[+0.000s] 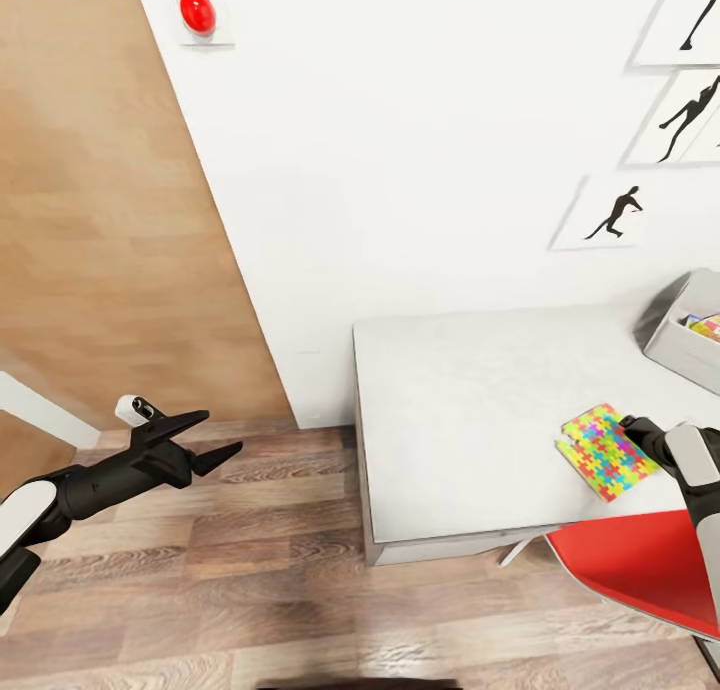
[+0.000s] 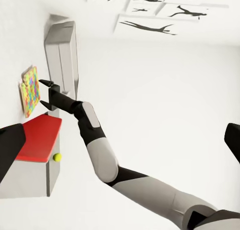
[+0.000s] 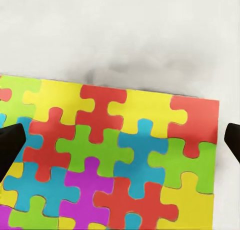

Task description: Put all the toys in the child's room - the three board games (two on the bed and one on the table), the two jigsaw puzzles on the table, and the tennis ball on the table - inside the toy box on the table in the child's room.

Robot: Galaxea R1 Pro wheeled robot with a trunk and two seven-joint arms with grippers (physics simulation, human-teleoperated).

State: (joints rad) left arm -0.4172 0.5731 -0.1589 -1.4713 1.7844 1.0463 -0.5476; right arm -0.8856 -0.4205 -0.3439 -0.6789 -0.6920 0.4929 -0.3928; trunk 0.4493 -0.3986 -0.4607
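Reaching over the near edge of the table, the right gripper hovers at the far corner of a jigsaw puzzle that lies flat on the pale grey top. In the right wrist view the dark fingertips stand wide apart, one past the side of the patterned lid and the other over it, and nothing is held. The left gripper hangs out over the floor, well clear of the table, its jaws parted and empty.

The toy box sits further along the table by the wall, with a second patterned box edge visible inside it. The tennis ball appears as a small yellow-green dot low beside the red chair in the left wrist view; whether it rests on the floor or elsewhere cannot be told.

Risks, as judged from here: the box is thin and lies flush on the surface, so closing fingers may skate over the lid or push it along rather than catch its edges. A grasp at one corner could let it tilt and slip during the carry to the tub.

The room has white walls, black silhouette pictures, a wood-plank floor, and a red wall button.
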